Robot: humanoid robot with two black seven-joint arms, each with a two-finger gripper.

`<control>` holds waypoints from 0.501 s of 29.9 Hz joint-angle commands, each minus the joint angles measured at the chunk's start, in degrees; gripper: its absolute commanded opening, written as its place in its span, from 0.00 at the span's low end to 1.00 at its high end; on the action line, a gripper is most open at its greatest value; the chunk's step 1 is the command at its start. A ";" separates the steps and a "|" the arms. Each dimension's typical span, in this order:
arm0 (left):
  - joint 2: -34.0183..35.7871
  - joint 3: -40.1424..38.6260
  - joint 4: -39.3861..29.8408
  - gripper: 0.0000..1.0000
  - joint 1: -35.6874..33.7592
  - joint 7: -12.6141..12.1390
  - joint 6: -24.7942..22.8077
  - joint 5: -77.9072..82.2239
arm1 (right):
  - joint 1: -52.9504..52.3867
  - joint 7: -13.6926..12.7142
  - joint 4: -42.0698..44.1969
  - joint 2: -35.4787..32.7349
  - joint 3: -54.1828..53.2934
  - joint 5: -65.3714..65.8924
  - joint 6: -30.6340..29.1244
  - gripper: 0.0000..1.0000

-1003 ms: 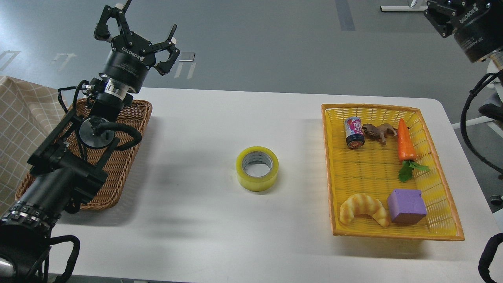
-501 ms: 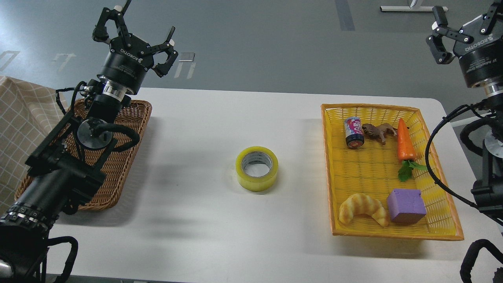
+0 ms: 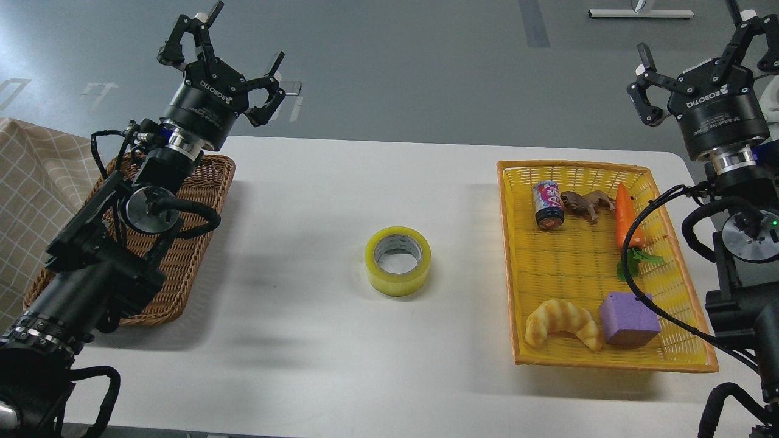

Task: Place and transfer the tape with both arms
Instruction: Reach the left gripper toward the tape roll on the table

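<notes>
The tape, a yellow translucent roll with a grey-white core, lies flat on the white table near its middle, touched by nothing. My left gripper is raised above the table's far left edge, fingers spread open and empty, well left of the tape. My right gripper is raised beyond the far right corner of the table, fingers spread open and empty, far right of the tape.
A brown wicker basket sits at the left under my left arm. A yellow basket at the right holds a can, a toy animal, a carrot, a croissant and a purple block.
My right arm has swung left and down into view beside the yellow basket. My left gripper has shifted slightly right. The tape has not moved.
</notes>
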State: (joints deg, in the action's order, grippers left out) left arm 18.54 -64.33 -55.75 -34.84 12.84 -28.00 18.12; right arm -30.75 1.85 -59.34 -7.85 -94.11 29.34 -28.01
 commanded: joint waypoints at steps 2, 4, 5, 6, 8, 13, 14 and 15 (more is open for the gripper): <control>0.53 -0.09 -0.15 0.98 -0.58 0.08 0.00 8.76 | -0.01 0.00 0.11 -0.06 -0.10 -0.16 0.01 1.00; 1.32 -0.09 -0.32 0.98 -1.11 0.16 0.00 13.06 | 0.08 0.00 0.11 -0.15 -0.19 -0.16 0.01 1.00; 2.28 -0.09 -0.93 0.98 -1.81 0.25 0.00 15.69 | 0.43 0.08 0.11 -0.15 -0.19 -0.16 0.01 1.00; 2.81 0.00 -1.29 0.98 -2.07 0.17 0.00 17.02 | 0.69 0.09 0.11 -0.15 -0.19 -0.16 0.01 1.00; 4.13 0.08 -2.34 0.98 -2.43 0.16 0.00 20.44 | 1.31 0.17 0.45 -0.15 -0.19 -0.16 0.01 1.00; 6.77 0.00 -6.12 0.98 -2.52 0.87 0.00 29.60 | 3.42 0.70 0.37 -0.15 -0.72 -0.25 0.01 1.00; 7.64 0.00 -7.43 0.98 -2.34 1.56 0.00 31.69 | 3.77 0.87 0.46 -0.15 -0.89 -0.25 0.01 1.00; 8.00 0.00 -8.05 0.98 -2.34 2.53 0.00 33.97 | 4.12 0.88 0.63 -0.15 -0.90 -0.25 0.01 1.00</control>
State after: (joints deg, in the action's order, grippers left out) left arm 25.16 -64.32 -61.66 -37.34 13.78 -28.02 47.02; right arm -27.55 2.51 -58.90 -8.00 -94.81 29.12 -28.01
